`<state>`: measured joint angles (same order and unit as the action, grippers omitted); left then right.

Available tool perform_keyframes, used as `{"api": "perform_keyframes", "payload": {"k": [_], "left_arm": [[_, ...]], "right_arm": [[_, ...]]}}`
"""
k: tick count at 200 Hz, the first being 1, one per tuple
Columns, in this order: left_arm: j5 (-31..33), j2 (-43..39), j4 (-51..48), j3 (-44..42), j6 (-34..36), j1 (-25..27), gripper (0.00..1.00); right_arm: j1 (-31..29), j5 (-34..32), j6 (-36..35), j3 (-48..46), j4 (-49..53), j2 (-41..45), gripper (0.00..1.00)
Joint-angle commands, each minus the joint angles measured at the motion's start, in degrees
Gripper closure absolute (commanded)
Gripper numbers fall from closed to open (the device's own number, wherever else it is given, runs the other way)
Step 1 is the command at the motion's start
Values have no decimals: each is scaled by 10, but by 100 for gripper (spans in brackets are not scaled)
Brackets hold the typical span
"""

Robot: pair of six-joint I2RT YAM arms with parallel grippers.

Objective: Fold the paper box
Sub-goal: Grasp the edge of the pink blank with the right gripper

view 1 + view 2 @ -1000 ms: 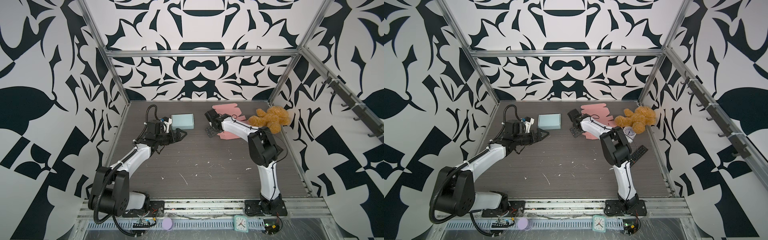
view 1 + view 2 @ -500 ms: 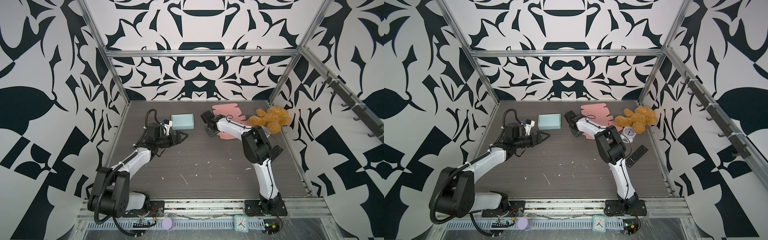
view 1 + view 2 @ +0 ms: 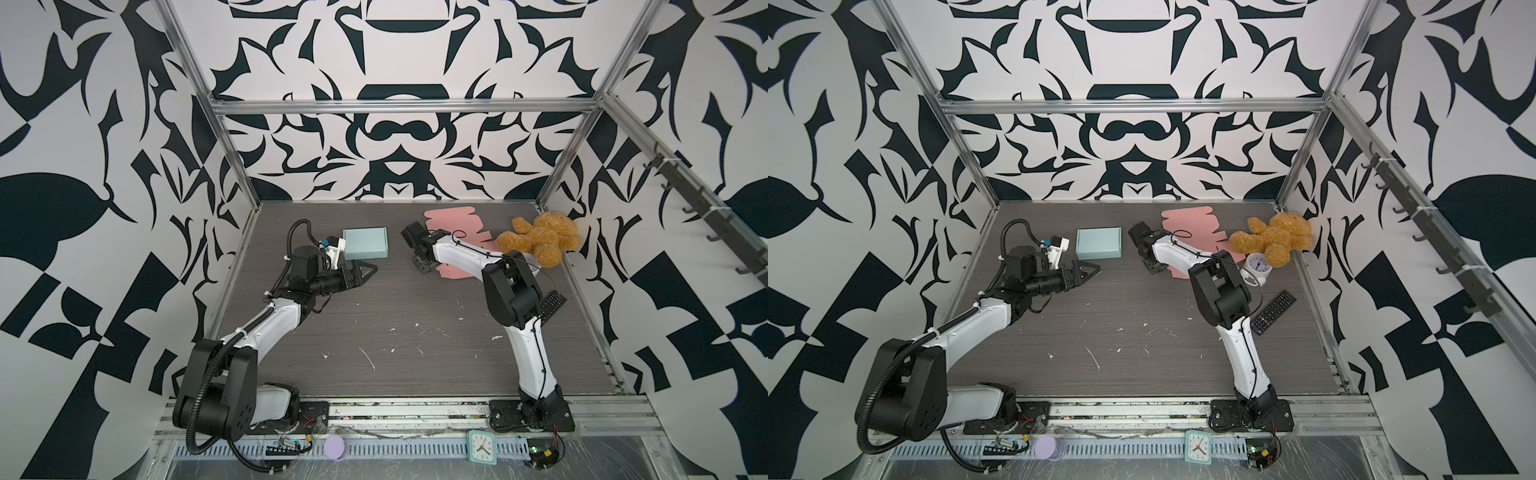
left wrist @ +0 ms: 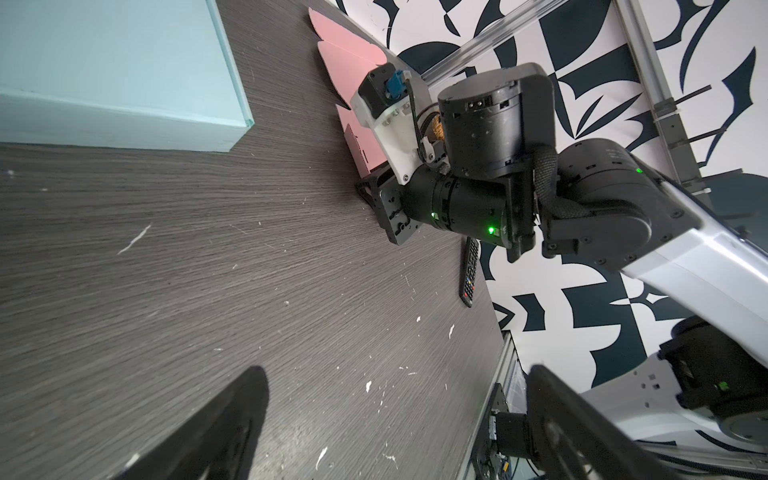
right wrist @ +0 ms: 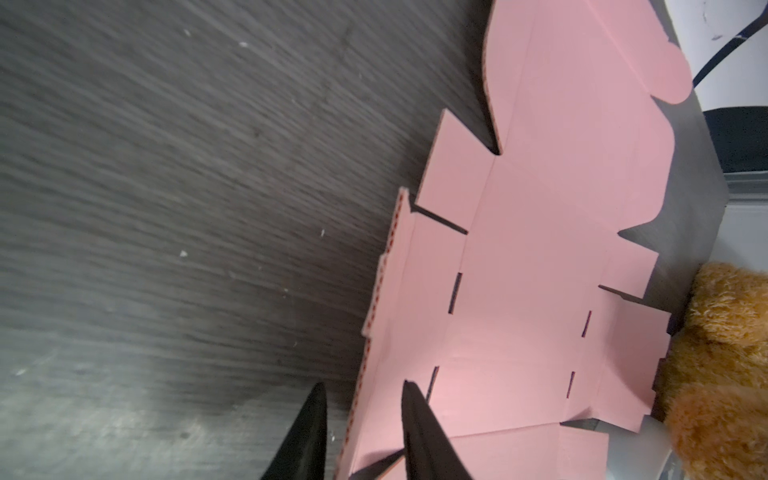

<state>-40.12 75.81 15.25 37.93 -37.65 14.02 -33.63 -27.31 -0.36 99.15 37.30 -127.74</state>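
Two arms, two very different jobs right now. On the left, the left gripper [image 3: 368,271] has eased back a touch from the blue box [image 3: 365,248]. It hovers just beside the box's near edge, jaws spread wide and holding nothing.

Across the table [image 3: 395,324] is where it's happening. The right gripper [image 5: 363,384] has slid in to the near left edge of the pink paper box [image 5: 540,249], and its jaws have come in from wide to narrow.

That paper box lies unfolded at the back of the table, its right side up against the teddy bear [image 3: 540,239]. In the right wrist view, the edge of its slightly raised side flap sits between the jaws, one finger over the card and one outside it. A gap shows on both sides, so no pinch yet. By the look of it, the first fold is about to start.
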Motion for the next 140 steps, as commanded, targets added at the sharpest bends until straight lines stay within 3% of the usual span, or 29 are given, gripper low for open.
{"api": "perform_keyframes", "payload": {"k": [1,27,140], "left_arm": [[-8,-11,14,-10,-2,1,1],[-8,-8,19,-11,-4,1,1],[15,-5,-7,1,27,1,1]], "right_arm": [[-5,-16,5,0,9,35,73],[-6,-19,4,-2,8,39,80],[-8,-31,26,-66,-45,115,93]]}}
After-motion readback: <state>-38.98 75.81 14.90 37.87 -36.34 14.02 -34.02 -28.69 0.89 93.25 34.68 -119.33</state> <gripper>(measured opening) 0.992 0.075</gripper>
